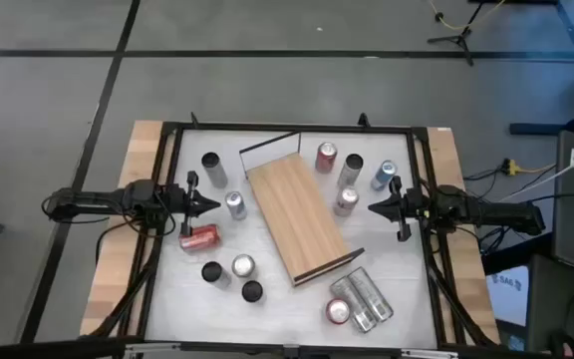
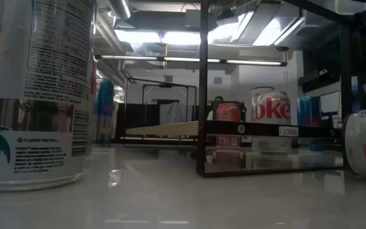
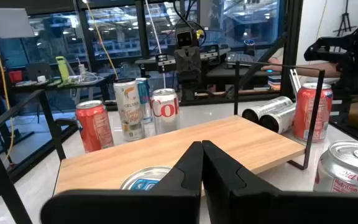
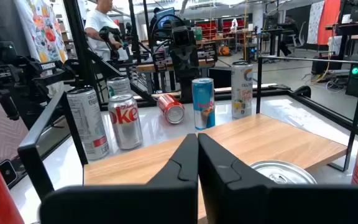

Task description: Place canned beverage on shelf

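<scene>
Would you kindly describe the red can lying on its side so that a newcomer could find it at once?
Start at the wooden shelf lying diagonally mid-table, then look toward the left gripper. Just below its tip lies the red can, the only can there on its side.

Evenly and softly lit from overhead in the high view, with only faint, short shadows beside the shelf (image 1: 298,218) and mild sheen on the white tabletop (image 1: 287,284) around it. Dim and backlit at table height: bright ceiling tubes (image 2: 170,37) blown out above the shelf, their glare streaking the glossy surface in front of it, and the nearest can (image 2: 33,95) looming dark, bulged and perhaps slightly soft. Brighter through the wrist cameras, with window glare and reflections behind the shelf, the dark fingers (image 3: 219,171) close to the lens blurred, and straight rails bowed toward the edges.
</scene>
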`<state>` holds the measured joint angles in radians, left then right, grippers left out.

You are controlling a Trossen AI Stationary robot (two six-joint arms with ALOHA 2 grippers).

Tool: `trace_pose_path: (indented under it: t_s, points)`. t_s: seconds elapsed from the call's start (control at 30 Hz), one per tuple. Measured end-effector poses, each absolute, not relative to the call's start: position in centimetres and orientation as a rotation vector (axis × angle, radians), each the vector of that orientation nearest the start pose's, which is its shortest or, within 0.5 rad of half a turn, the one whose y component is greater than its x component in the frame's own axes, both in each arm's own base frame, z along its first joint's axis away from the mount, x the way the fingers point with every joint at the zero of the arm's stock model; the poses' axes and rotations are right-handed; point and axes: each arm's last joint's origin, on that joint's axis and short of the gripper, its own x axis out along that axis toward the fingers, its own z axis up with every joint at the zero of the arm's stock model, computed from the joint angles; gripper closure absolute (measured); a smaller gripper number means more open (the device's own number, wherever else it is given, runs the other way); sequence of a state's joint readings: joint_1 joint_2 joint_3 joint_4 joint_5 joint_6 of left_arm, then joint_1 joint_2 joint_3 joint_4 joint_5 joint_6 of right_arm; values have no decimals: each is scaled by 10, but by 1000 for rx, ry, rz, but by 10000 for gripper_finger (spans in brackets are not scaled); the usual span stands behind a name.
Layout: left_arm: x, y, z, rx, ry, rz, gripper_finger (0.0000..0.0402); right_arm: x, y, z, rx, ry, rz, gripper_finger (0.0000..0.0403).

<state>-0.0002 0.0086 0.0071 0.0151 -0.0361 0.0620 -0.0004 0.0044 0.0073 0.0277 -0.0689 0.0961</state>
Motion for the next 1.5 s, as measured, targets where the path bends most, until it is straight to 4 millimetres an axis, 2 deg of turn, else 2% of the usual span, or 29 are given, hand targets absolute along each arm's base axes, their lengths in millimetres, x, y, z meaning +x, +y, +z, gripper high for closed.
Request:
trace_pose_path:
  t_s: [1.1, 1.5]
  points:
    - [98, 1, 167, 62, -12, 36, 401, 97, 2, 168, 95, -28, 70, 402]
    - [98, 1, 167, 62, -13, 39, 401, 97, 0, 168, 96, -31, 13, 402]
